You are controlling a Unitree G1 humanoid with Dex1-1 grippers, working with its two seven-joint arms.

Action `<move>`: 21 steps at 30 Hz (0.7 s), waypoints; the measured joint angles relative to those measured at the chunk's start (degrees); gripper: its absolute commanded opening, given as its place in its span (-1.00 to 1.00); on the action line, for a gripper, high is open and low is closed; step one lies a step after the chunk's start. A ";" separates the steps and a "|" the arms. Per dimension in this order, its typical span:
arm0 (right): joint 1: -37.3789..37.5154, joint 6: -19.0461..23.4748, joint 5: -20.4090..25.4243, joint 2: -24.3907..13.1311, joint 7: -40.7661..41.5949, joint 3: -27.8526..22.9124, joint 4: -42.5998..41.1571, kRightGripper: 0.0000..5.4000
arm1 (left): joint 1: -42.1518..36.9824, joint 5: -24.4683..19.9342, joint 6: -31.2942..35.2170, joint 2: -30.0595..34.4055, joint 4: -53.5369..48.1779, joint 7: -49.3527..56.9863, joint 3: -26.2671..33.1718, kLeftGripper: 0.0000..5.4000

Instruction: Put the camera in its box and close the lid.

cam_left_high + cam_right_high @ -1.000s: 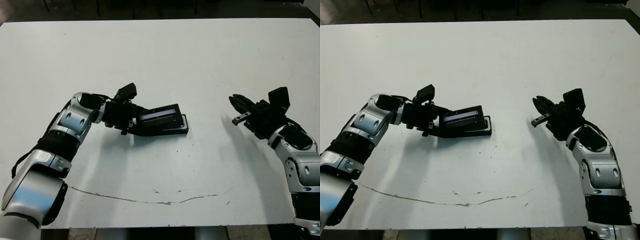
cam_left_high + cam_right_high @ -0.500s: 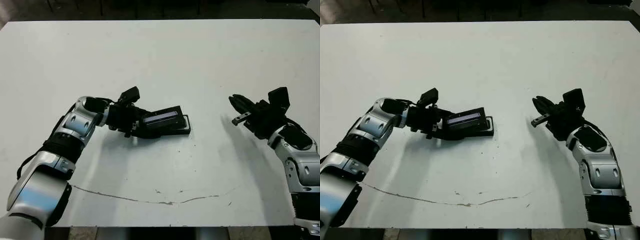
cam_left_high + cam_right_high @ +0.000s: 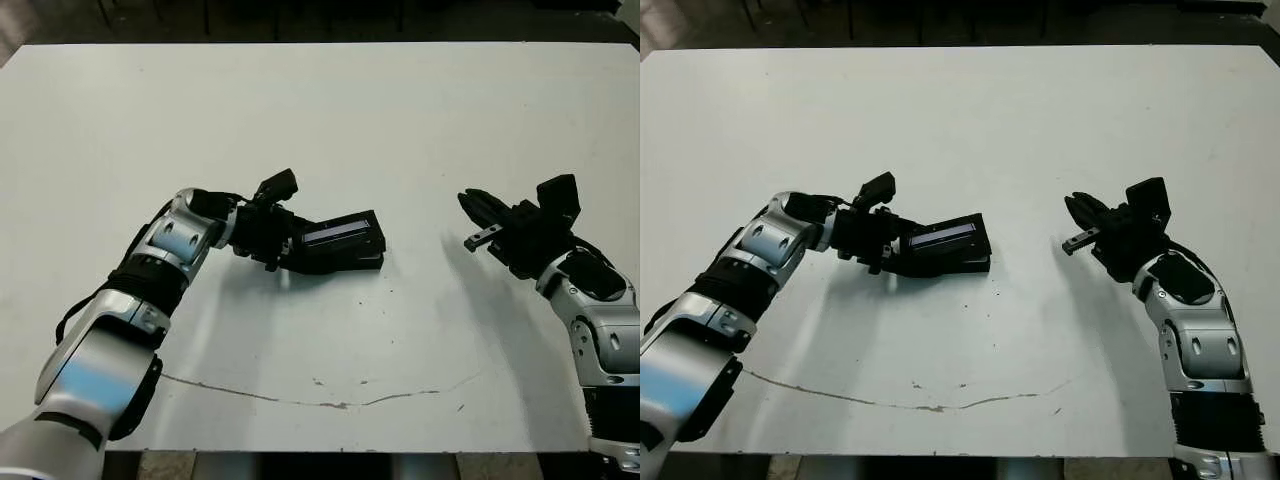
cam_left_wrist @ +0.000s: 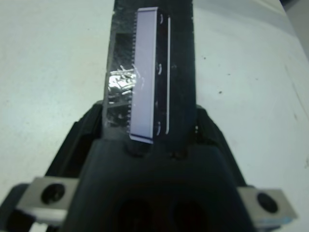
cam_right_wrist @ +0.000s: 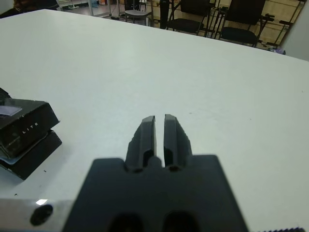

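My left gripper is shut on the left end of the lid, a flat black cover with a pale glossy panel. The lid sits slightly tilted over the black box and covers nearly all of it. From the right wrist the two show as a stack, lid above box. The camera is hidden. My right gripper hovers apart to the right, fingers pressed together and holding nothing.
The white table stretches far behind and to both sides. A thin dark scratch line runs near its front edge. Chairs stand beyond the table's far side.
My left arm has carried the lid to the right and down over the box, so the box's right rim no longer shows. The right arm has stayed put.
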 measured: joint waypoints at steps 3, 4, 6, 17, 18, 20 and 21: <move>0.08 0.01 0.09 -0.01 0.26 -0.01 -0.05 -1.00 | -1.38 2.25 -0.09 -0.51 0.24 0.14 -1.53 0.08; 0.18 0.02 0.09 -0.01 0.29 -0.02 -0.19 -1.00 | -1.85 2.73 -0.11 -0.59 0.46 0.14 -2.01 0.08; 0.40 0.09 0.11 -0.01 0.29 -0.04 -0.70 -1.00 | -2.80 3.97 0.28 -0.83 0.65 0.13 -2.88 0.08; 1.31 0.34 0.70 -0.01 0.29 -0.20 -1.50 -1.00 | -4.94 7.65 1.44 -1.54 0.39 0.18 -5.37 0.08; 1.31 0.34 0.74 -0.01 0.29 -0.20 -1.50 -1.00 | -4.97 7.75 1.33 -1.52 0.32 0.18 -5.50 0.08; 1.30 0.35 0.83 -0.01 0.29 -0.20 -1.50 -1.00 | -5.06 8.01 1.32 -1.42 0.05 0.13 -5.78 0.08; 1.30 0.37 0.88 -0.01 0.29 -0.20 -1.50 -1.00 | -5.12 8.19 1.32 -1.38 -0.06 0.07 -5.91 0.08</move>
